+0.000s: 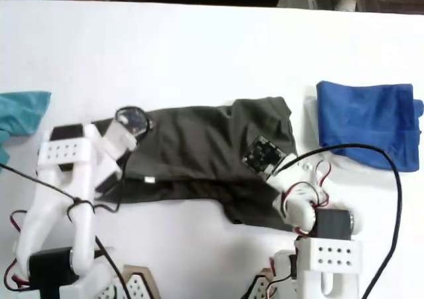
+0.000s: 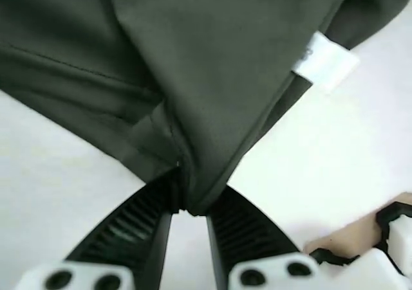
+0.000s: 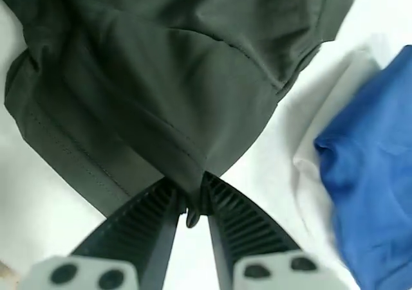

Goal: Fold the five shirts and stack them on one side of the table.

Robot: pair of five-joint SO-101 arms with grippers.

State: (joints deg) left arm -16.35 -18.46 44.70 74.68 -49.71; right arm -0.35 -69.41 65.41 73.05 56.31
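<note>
Dark shirt (image 1: 199, 146): lies rumpled, mid-surface (image 1: 199, 54), between the two arms.
Left claw (image 2: 188, 203): nearly closed, pinching a fold of the dark shirt's edge.
Right claw (image 3: 192, 205): pinching the dark shirt's opposite end.
Blue shirt (image 1: 364, 123): folded, just beside the dark shirt's right-claw end.
Teal shirt (image 1: 23, 113): apart from the dark shirt's other end, cut off by the frame.

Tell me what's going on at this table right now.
Two arms hold a dark shirt lying mid-table. The left gripper is shut on a fold at one end, and the right gripper is shut on a fold at the other. A folded blue shirt lies at the right side, and a teal shirt sits at the left edge.
</note>
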